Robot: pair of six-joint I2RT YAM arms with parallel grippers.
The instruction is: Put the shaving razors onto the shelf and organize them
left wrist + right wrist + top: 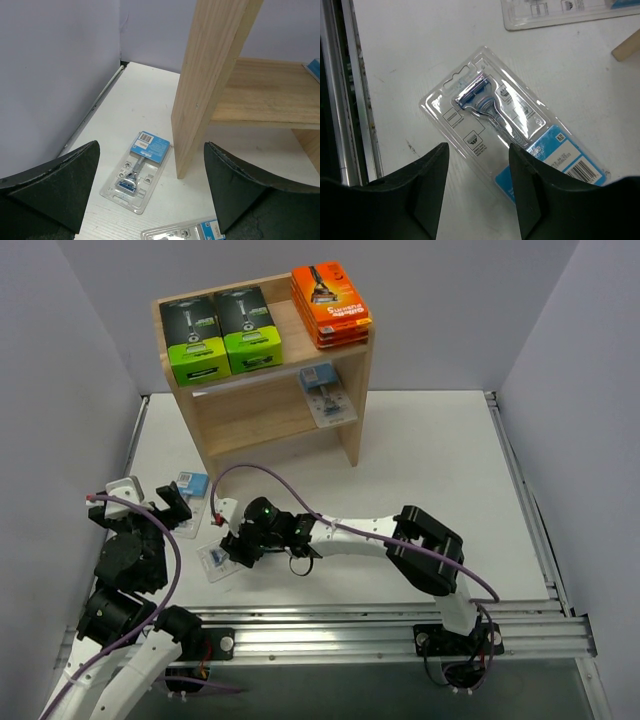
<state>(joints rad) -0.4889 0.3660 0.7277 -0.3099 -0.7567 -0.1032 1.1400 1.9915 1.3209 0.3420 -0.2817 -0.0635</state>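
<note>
The wooden shelf [225, 420] stands at the back. Its top tier carries two black-and-green razor boxes [222, 330] and a stack of orange razor boxes [330, 302]. A blister pack [325, 392] lies on the middle tier. Two more blister packs lie flat on the table. One pack [137, 172] rests by the shelf's side panel [215, 75], just ahead of my open left gripper [151, 145]. The other pack [510, 130] lies under my right gripper [479, 147], whose half-open fingers hover over its lower edge without pinching it.
A metal rail [400, 625] runs along the table's near edge, close to the right gripper [235, 545]. Grey walls close in on the left and right sides. The left gripper [175, 505] is near the left wall.
</note>
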